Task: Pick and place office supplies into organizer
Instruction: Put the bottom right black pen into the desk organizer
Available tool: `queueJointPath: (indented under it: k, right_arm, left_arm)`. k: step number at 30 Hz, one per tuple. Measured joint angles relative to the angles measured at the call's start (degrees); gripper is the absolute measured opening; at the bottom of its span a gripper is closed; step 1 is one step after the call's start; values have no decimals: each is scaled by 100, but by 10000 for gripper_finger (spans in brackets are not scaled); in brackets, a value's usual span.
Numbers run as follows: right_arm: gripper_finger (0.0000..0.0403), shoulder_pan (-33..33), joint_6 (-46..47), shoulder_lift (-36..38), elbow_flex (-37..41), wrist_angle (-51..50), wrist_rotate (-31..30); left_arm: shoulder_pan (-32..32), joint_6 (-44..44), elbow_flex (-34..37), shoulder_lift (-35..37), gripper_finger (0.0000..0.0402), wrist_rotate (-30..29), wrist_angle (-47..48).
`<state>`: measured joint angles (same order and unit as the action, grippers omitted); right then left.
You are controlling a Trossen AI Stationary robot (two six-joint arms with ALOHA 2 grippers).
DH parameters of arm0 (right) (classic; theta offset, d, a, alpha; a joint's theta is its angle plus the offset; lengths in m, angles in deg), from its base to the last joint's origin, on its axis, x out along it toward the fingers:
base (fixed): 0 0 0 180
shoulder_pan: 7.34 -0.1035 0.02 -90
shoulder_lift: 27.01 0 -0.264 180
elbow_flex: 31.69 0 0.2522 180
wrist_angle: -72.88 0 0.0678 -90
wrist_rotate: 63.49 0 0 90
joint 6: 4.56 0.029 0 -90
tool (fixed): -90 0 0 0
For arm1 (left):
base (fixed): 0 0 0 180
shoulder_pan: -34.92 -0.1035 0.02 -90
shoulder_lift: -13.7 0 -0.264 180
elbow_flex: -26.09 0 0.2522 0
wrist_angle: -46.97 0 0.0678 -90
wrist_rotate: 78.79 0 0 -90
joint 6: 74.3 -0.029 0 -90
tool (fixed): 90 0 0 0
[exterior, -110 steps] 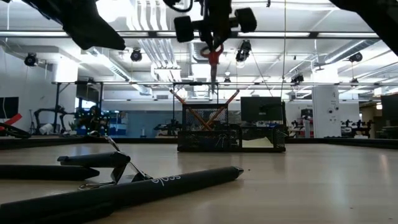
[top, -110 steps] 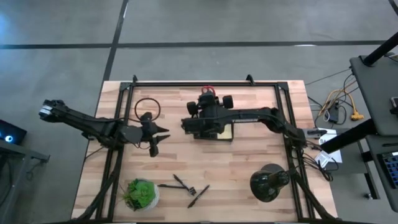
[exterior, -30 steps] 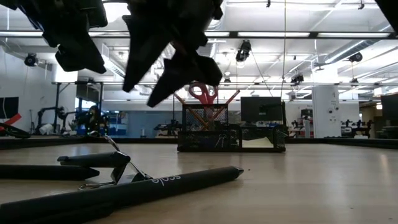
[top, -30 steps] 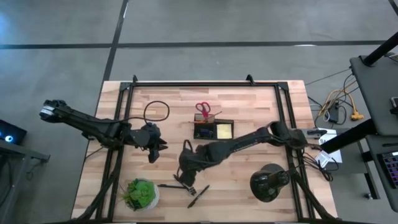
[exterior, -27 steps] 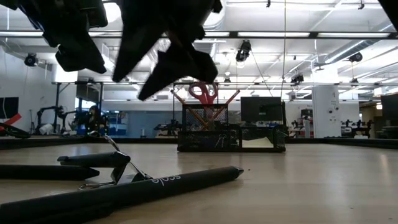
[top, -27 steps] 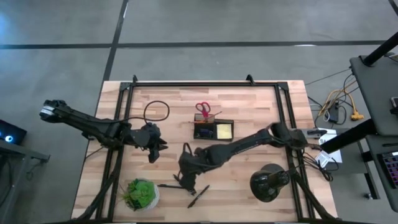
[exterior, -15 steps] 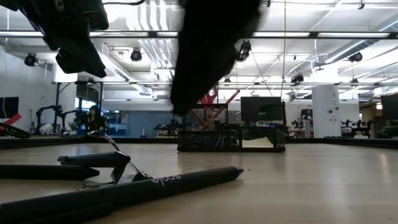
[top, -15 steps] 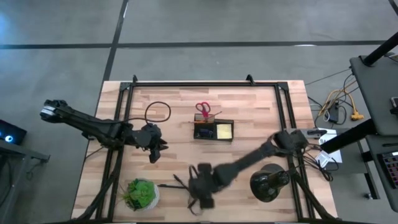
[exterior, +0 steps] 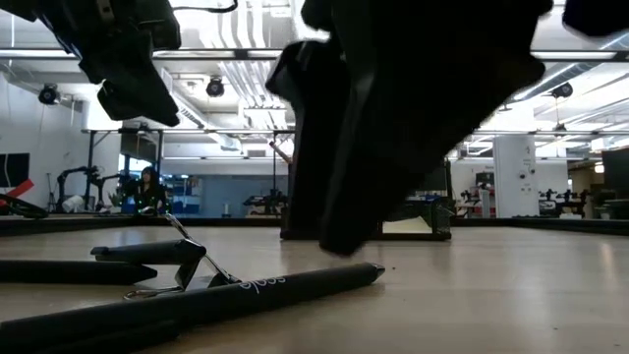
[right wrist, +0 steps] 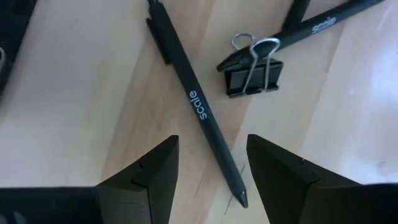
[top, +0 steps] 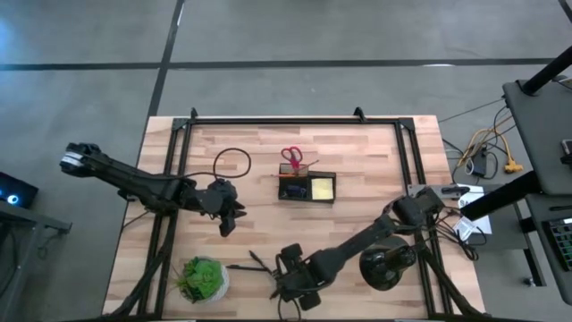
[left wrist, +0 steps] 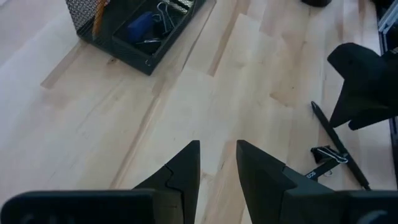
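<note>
The right hand (right wrist: 208, 168) hovers low over a black pen (right wrist: 196, 106) lying on the counter (top: 357, 224), its fingers spread wide to either side of the pen and holding nothing. A black binder clip (right wrist: 252, 71) lies just beside that pen. The left hand (top: 227, 217) hangs above the counter's left half, fingers slightly parted and empty. Farther back stands the mesh organizer (top: 307, 187), holding red-handled scissors (top: 291, 157) and a yellow note pad (top: 322, 187).
</note>
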<state>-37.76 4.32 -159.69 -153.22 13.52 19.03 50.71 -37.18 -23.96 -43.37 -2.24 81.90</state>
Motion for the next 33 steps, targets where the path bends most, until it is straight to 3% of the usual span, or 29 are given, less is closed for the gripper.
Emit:
queueJointPath:
  k: [20,33]
  right_arm:
    - [175,141,-475,-42,475,498,265]
    - [61,286,-956,-29,544,452,430]
  left_arm:
    - [-4,-2,0,-373,88,4,30]
    - [-4,-20,0,-352,88,2,30]
